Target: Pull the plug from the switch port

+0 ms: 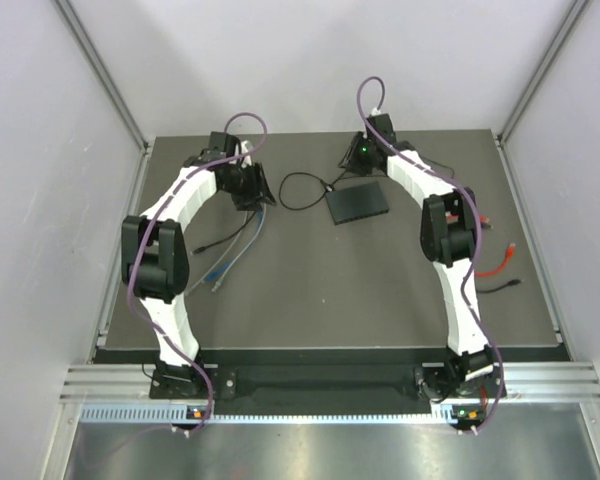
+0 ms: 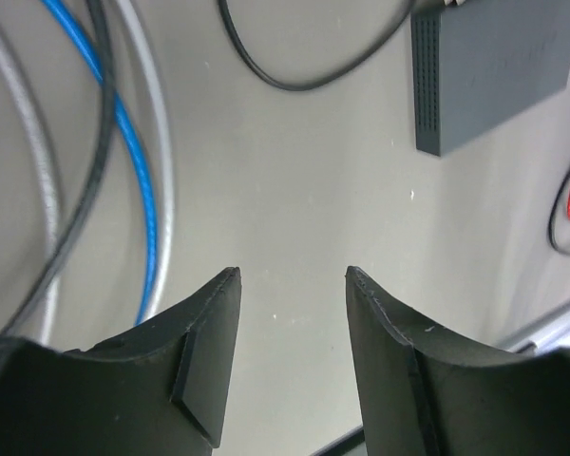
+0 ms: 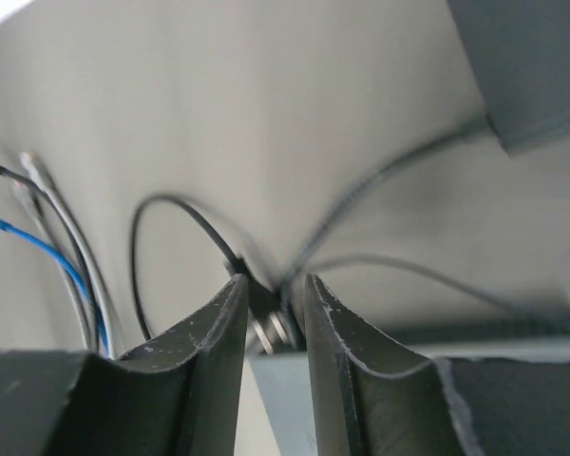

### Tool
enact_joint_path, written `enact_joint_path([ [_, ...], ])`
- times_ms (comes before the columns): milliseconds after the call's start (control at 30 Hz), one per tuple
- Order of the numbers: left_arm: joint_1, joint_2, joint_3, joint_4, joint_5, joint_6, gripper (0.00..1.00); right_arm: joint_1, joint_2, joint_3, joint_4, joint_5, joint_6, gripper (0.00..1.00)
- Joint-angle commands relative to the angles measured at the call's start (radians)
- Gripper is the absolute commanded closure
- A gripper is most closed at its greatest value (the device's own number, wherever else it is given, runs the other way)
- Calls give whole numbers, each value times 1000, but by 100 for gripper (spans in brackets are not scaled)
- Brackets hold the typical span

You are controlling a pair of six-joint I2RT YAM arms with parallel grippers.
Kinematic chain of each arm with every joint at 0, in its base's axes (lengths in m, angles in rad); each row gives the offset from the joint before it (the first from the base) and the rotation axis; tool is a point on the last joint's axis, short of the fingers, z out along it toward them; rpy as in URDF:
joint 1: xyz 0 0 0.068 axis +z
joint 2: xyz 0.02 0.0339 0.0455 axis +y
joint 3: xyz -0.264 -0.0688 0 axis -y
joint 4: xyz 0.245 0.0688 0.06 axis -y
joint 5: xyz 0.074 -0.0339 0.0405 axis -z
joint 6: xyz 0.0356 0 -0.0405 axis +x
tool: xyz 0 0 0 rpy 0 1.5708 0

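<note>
Fingers of the right gripper (image 3: 274,278) stand narrow either side of a small dark plug (image 3: 264,306), grip unclear, the left gripper (image 2: 293,275) gapes empty above the table (image 1: 310,290), and the switch (image 1: 358,203), a flat dark grey box with one perforated side, lies far-centre between them.

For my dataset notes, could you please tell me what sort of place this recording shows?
Probably a robotics lab test cell: plain white panels on aluminium framing enclose a dark table, with loose cables and a network switch laid out.
</note>
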Motion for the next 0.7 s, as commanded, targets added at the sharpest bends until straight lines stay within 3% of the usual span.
enact_joint_path([
  [0, 8, -35, -30, 77, 78, 25, 47, 34, 57, 82, -18, -25, 16, 70],
  [267, 25, -16, 11, 54, 99, 2, 49, 51, 43, -11, -46, -55, 16, 75],
  [533, 21, -44, -27, 19, 47, 5, 49, 57, -66, -131, -136, -85, -91, 77],
  [667, 20, -73, -105, 38, 82, -47, 50, 66, -193, -324, -142, -85, -171, 77],
])
